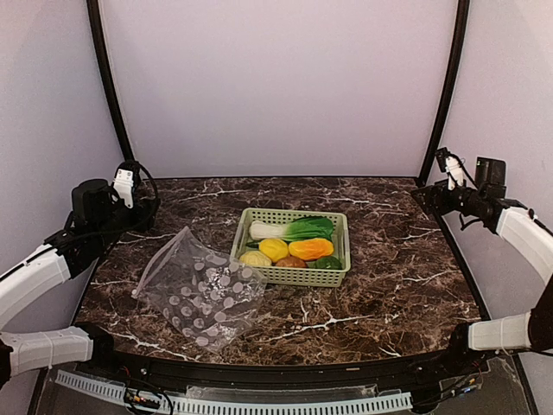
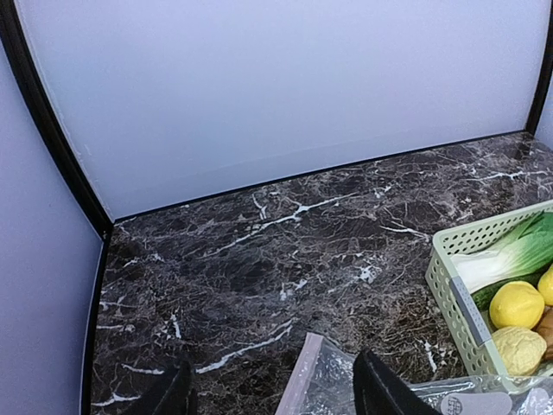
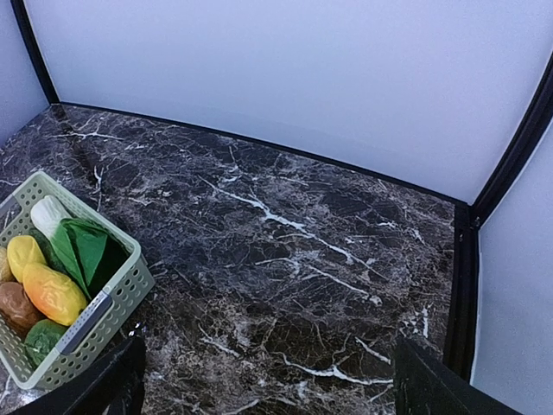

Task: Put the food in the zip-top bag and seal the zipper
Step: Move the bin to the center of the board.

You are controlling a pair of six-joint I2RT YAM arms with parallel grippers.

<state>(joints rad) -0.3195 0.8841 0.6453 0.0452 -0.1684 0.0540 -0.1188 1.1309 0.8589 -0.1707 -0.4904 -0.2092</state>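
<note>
Zip-top bag is being shown flat on the table, lower centre-left of the top view, just left of the basket. The food is being contained in that basket. Left gripper, bottom edge of its wrist view: jaws are being held apart, nothing gripped. Right gripper: jaws are being held wide apart, nothing touched.

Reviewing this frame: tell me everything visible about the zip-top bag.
The zip-top bag is clear, floppy plastic printed with whitish round dots. It lies crumpled and roughly flat on the dark marble table, left of the light-green basket. Its edge reaches towards the basket's near left corner, but whether they touch cannot be told. No food shows inside it, and nothing grips it.
</note>
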